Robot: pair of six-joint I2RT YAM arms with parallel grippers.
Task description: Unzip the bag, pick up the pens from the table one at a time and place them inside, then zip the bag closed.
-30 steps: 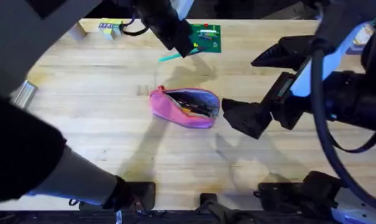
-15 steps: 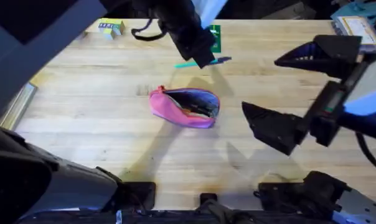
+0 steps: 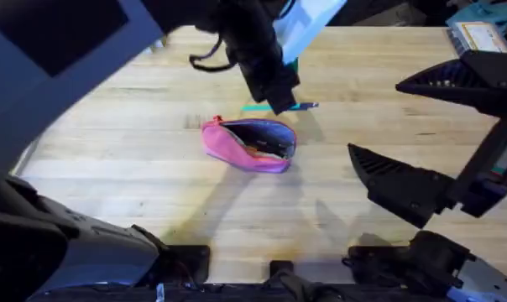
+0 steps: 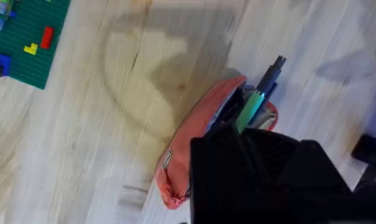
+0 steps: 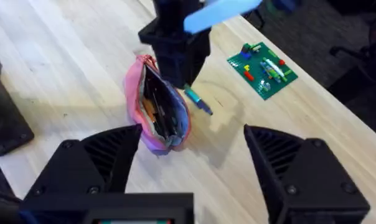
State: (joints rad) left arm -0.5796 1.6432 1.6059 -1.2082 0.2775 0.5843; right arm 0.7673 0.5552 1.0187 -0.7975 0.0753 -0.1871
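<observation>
Pink pouch open, green pen on its way in

Unzipped already: bag (image 3: pixel 251 144) lying mid-counter (image 3: pixel 136 159), something dark inside. Left gripper (image 3: pixel 280 98) clamped on green pen (image 3: pixel 289 106), not yet above the mouth. Right gripper (image 3: pixel 442 138) spread wide, empty, well apart. Remaining, by judgement: drop-in, zipping.

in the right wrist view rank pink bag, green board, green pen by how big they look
1. the bag
2. the green board, though it lies farther from the camera, so its look may understate it
3. the green pen, partly hidden by the left gripper
</observation>
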